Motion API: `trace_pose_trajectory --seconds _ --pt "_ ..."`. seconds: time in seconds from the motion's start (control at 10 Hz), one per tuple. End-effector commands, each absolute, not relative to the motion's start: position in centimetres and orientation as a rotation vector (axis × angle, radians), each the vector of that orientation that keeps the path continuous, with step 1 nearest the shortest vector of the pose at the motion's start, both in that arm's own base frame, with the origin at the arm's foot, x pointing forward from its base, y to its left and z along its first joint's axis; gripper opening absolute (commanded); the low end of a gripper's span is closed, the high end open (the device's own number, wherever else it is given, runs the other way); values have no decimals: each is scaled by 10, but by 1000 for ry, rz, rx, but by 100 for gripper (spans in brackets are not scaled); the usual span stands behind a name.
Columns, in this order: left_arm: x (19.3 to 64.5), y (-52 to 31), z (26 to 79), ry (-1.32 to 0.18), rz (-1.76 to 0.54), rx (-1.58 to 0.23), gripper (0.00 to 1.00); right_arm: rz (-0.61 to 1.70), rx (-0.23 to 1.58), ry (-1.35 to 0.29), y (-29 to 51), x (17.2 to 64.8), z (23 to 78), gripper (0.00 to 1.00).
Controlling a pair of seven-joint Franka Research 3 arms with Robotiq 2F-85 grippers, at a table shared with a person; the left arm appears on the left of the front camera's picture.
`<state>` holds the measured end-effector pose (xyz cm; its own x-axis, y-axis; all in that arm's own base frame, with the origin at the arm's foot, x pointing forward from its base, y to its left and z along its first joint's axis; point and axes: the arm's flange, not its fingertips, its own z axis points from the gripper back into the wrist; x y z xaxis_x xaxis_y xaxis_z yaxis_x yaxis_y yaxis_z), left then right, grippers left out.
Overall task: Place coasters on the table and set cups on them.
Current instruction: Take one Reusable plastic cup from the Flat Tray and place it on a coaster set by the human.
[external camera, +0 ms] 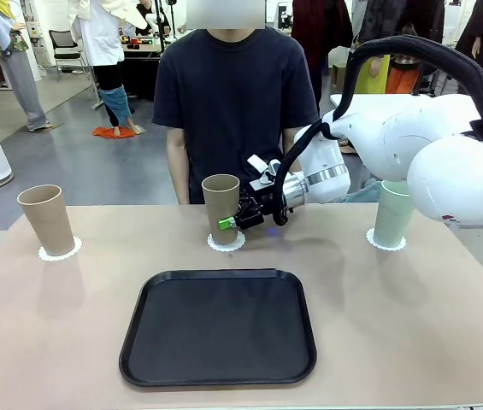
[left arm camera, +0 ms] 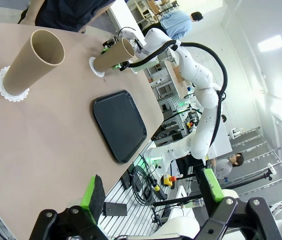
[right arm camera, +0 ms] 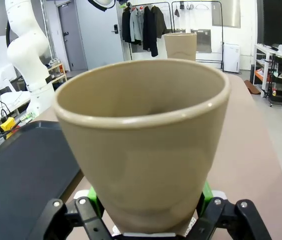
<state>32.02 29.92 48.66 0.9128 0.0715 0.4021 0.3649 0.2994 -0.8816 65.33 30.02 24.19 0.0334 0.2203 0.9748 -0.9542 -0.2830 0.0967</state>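
- Nearest the front camera lies the black rectangular plastic tray (external camera: pixel 218 329), flat on the beige matte bench (external camera: pixel 412 325) and carrying nothing.
- Beyond the tray's far edge stands the middle tan-brown tapered tumbler (external camera: pixel 220 207), upright on a small round white scalloped paper coaster (external camera: pixel 226 243).
- My right hand (external camera: pixel 234 219) reaches in from the right and is clamped on that tumbler low on its side, a green pad against its wall.
- From my right wrist, the same tumbler (right arm camera: pixel 143 145) sits between my 2 green-padded fingers (right arm camera: pixel 94 201), its open mouth facing the lens.
- At the bench's left stands the second tan-brown tumbler (external camera: pixel 46 219), upright on its own white coaster (external camera: pixel 60 250), well apart from the tray.
- At the right stands the pale mint green tumbler (external camera: pixel 391 213) on a third white coaster (external camera: pixel 385 243).
- My left hand (left arm camera: pixel 150 195) hangs off the bench's edge with its fingers spread wide, gripping nothing.
- A person in a dark t-shirt (external camera: pixel 234 94) stands at the far side, behind the middle tumbler.
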Motion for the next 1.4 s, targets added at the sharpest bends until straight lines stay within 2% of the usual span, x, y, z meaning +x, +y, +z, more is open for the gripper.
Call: trace_pose_trajectory --seconds 0.0,0.6,0.7,1.3 --pt "320 300 489 -403 -190 -1257 100 1443 1306 -830 298 660 243 83" --pt "320 300 489 -403 -190 -1257 100 1443 1334 -806 296 657 236 83" --pt "320 300 489 -403 -190 -1257 100 1442 1336 -807 297 659 237 100" --pt "320 300 489 -403 -190 -1257 100 1467 1321 -782 297 656 238 100"
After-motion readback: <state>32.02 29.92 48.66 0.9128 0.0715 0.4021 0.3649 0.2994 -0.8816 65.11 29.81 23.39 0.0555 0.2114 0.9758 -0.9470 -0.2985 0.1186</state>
